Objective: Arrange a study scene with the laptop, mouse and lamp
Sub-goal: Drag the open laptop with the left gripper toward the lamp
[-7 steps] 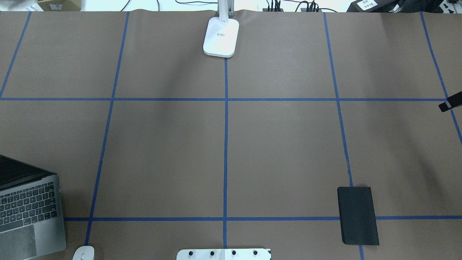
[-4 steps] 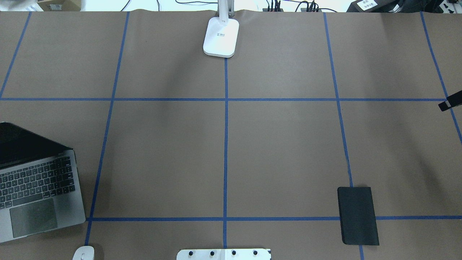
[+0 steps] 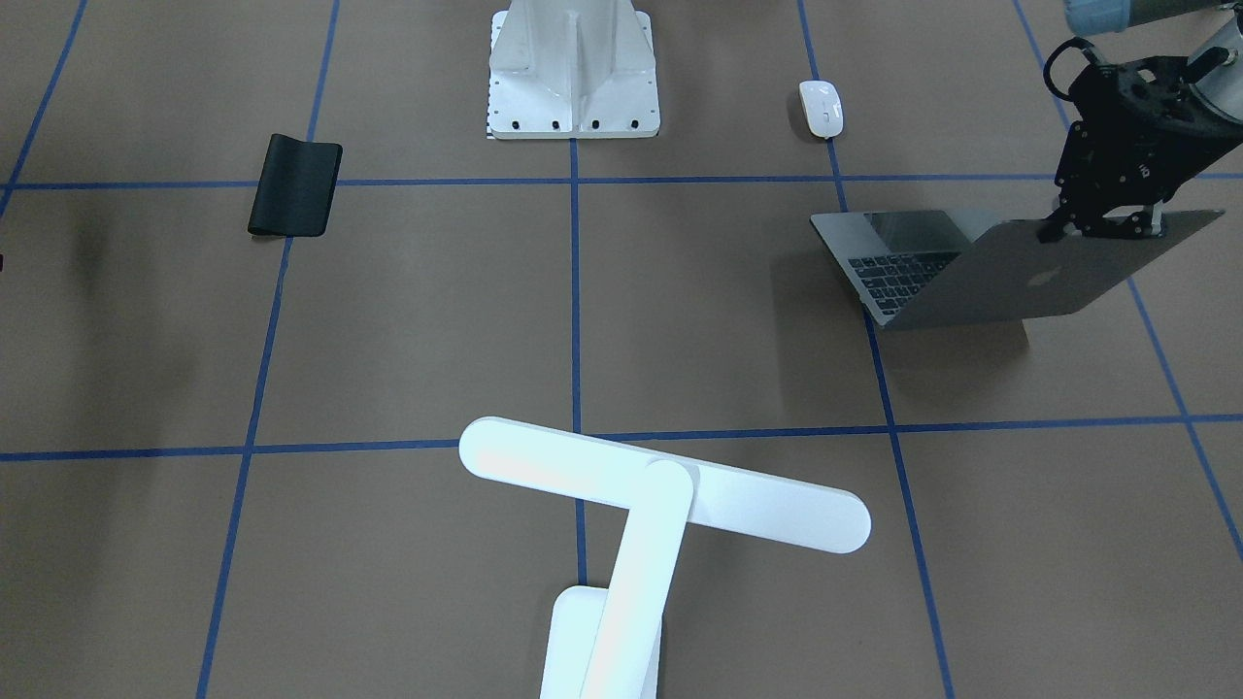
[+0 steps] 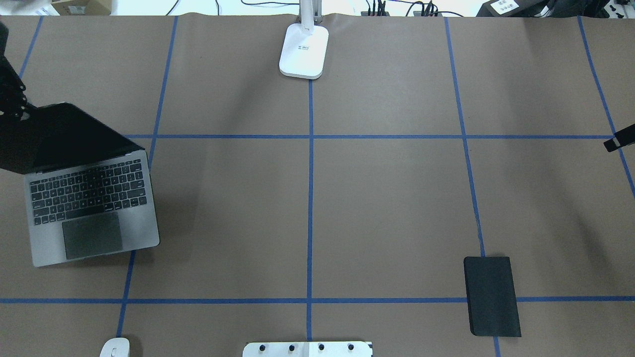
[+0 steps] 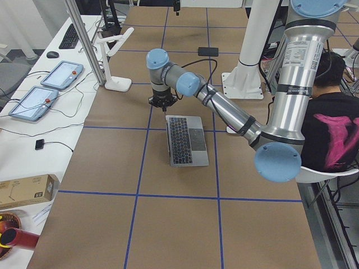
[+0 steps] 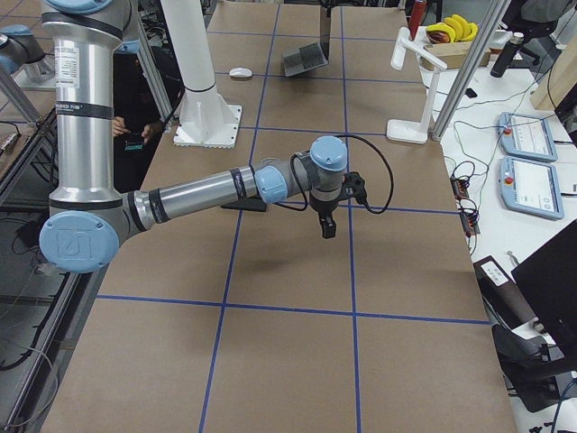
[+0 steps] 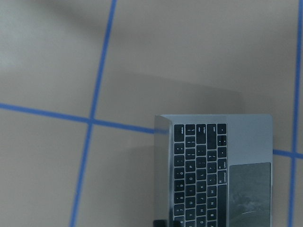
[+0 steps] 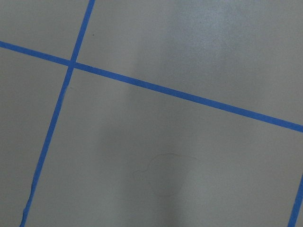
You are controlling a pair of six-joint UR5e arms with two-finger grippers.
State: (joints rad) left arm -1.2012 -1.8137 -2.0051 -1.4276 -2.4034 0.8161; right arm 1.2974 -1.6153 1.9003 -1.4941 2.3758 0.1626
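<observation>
Though I cannot tell for the right hand [image 4: 615, 144], the left hand [image 3: 1099, 227] clamps the laptop [image 3: 1020, 280] lid.

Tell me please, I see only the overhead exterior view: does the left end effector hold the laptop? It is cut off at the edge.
Observer: Yes. In the front-facing view the left end effector is clamped on the top edge of the laptop lid.
Operator: And the lamp head? I see only the base.
Observer: The lamp has a long white bar head, reaching out over the centre tape line.
</observation>
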